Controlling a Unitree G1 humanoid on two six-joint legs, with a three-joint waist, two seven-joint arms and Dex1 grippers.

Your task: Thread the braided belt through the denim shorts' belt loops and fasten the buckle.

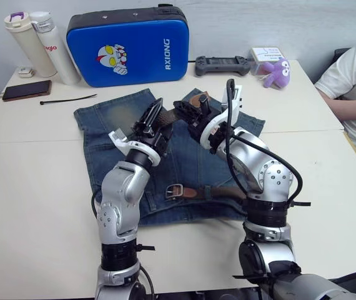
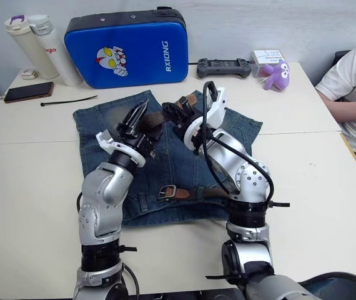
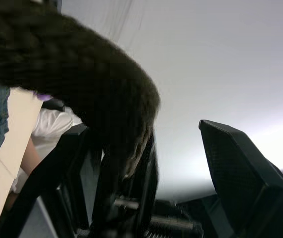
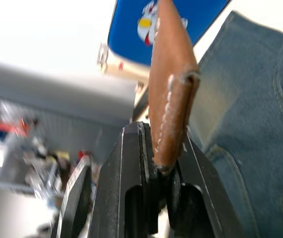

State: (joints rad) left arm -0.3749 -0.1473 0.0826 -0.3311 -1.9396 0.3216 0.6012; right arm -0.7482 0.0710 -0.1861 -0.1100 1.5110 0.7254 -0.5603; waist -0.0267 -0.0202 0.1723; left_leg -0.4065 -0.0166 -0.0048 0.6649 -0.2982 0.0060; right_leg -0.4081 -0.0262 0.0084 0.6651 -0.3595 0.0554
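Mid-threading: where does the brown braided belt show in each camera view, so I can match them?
Left eye: brown braided belt spans above centre; its silver buckle lies on the blue denim shorts.
Right eye: same, shifted left.
Left wrist: dark woven strap, close up.
Right wrist: leather tip clamped in right gripper.
Shared landmark: those shorts.

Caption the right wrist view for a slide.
Right hand pinching the braided belt's stitched leather tip above the denim shorts.

denim shorts (image 1: pixel 184 169) flat on table | braided belt (image 2: pixel 159 116) lifted | buckle (image 1: pixel 175 190) at waistband
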